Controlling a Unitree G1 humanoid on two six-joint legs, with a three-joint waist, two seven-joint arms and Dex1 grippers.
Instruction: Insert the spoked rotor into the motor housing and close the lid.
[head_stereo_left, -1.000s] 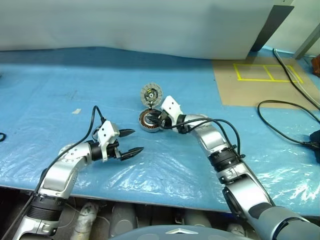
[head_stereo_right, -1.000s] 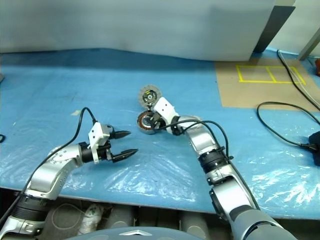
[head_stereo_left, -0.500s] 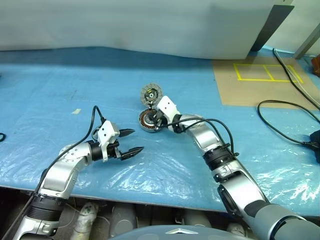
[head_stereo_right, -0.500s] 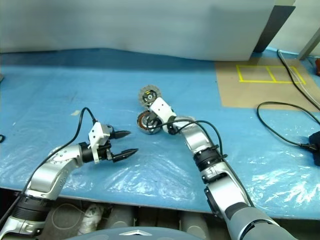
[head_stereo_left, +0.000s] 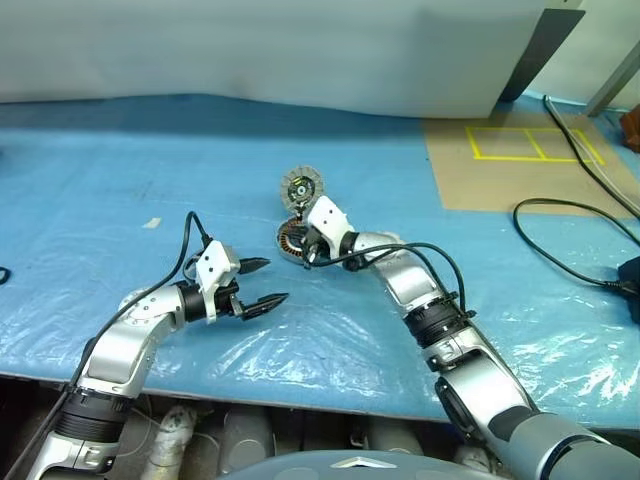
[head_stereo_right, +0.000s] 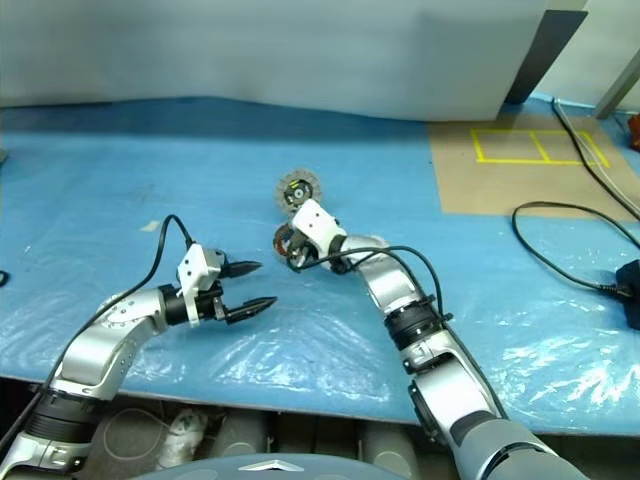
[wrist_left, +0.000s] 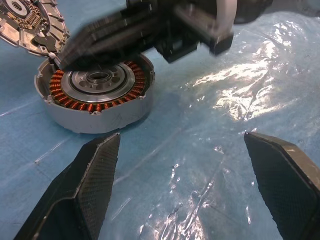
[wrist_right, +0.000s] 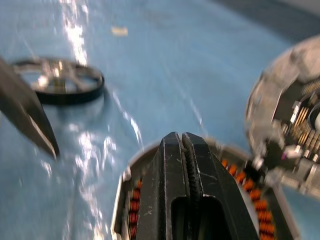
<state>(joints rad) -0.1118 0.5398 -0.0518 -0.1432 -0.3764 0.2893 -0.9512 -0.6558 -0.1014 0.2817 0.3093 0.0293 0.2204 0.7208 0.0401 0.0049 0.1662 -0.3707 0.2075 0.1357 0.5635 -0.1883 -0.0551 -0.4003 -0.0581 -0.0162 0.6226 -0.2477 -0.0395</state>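
Blue plastic sheeting (head_stereo_left: 420, 150) covers the bench. Motor housing (wrist_left: 95, 92) sits with lid (head_stereo_left: 298, 186) open; spoked rotor (wrist_right: 60, 82) lies outside, nothing inserted. Right gripper (wrist_right: 186, 150) pinched empty above it, left gripper (head_stereo_left: 262, 283) spread wide.

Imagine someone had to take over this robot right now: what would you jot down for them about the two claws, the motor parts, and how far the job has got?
Left gripper: open, empty, hovering over the blue sheet short of the motor housing.
Right gripper: shut, holding nothing, its tips over the housing's copper windings.
Lid: tipped up open at the housing's far rim, inner face showing.
Spoked rotor: lying flat on the sheet, apart from the housing.
Done: nothing yet; the housing has no rotor in it.
Left: pick up the rotor, seat it in the housing, swing the lid shut.
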